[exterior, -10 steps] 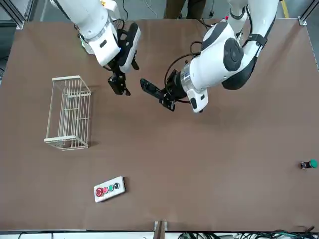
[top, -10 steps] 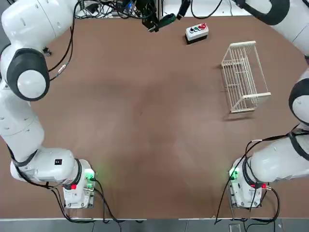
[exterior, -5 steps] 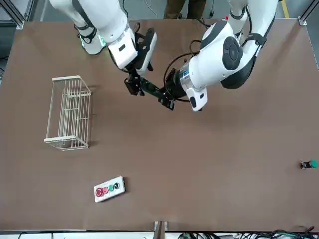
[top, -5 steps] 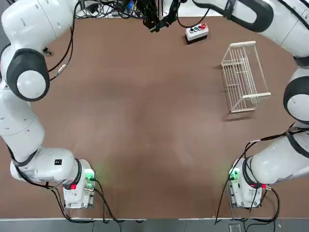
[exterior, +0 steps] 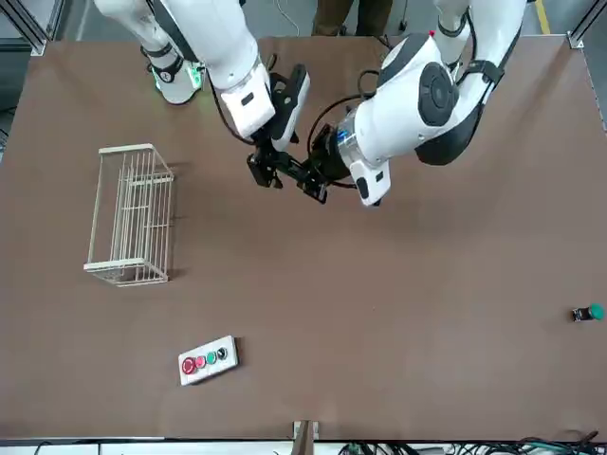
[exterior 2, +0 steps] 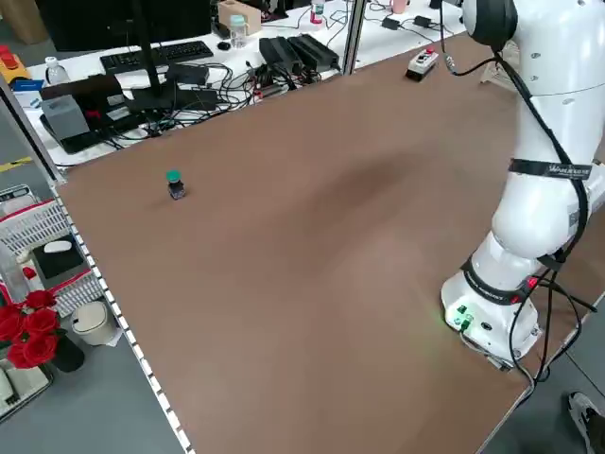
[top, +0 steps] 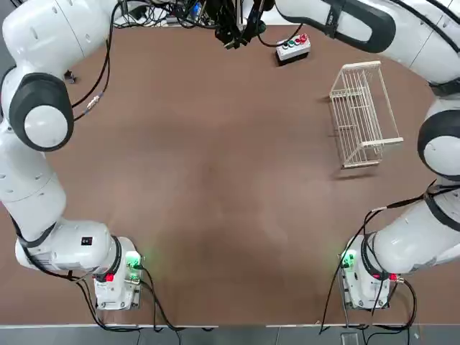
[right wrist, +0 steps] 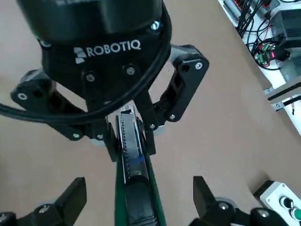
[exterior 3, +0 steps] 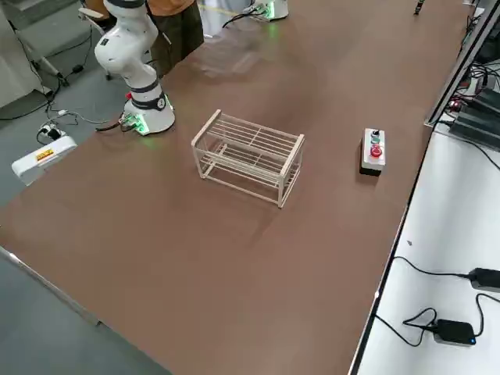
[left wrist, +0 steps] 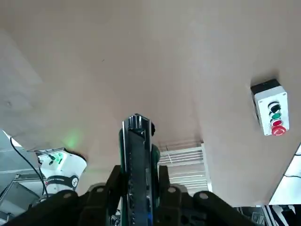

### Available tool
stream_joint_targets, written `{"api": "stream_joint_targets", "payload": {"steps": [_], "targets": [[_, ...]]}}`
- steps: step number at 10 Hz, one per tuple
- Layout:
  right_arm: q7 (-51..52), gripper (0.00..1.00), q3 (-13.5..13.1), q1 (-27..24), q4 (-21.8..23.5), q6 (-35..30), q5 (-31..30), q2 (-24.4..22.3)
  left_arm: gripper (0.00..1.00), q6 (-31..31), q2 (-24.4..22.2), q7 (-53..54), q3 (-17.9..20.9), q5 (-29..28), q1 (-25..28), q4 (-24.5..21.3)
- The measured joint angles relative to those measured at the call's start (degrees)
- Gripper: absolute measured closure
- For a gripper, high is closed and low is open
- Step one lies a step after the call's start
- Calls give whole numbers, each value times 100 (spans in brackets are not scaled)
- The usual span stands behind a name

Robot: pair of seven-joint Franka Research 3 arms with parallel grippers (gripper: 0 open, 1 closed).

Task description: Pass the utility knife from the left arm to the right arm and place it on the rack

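The utility knife (exterior: pixel 296 173), slim and dark green-black, hangs above the table's middle, on the robot's side. My left gripper (exterior: pixel 319 183) is shut on one end of it. In the left wrist view the knife (left wrist: pixel 136 155) sticks out straight between the fingers (left wrist: pixel 113 181). My right gripper (exterior: pixel 268 169) faces the left one and stands open. In the right wrist view its fingers (right wrist: pixel 70 202) flank the knife's (right wrist: pixel 134 188) free end without touching it. The white wire rack (top: pixel 363 115) stands on the table at my right side, with nothing in it (exterior 3: pixel 250 156).
A grey button box (top: pixel 293 47) sits near the table's far edge, beyond the rack. A small green-topped object (exterior: pixel 588 313) stands far off on my left side. Cables and equipment lie past the far edge.
My right gripper has swung in from the rack side toward the left one, and its open fingers now straddle the knife's free end. The left gripper has kept hold, shifting only slightly.
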State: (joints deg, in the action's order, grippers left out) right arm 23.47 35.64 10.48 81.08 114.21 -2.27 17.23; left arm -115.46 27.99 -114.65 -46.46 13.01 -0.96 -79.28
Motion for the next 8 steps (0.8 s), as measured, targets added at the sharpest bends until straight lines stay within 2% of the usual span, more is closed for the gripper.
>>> {"api": "stream_joint_targets", "payload": {"steps": [5,7,8], "targets": [[-74,3,42,36,0,-2,-141,86,65,0,0,-1,-3,0,3,16],[-89,10,47,66,-1,-2,-148,89,65,0,0,-1,-5,0,3,17],[-99,19,48,78,-1,-2,-149,90,65,0,0,-1,-5,0,3,19]]}}
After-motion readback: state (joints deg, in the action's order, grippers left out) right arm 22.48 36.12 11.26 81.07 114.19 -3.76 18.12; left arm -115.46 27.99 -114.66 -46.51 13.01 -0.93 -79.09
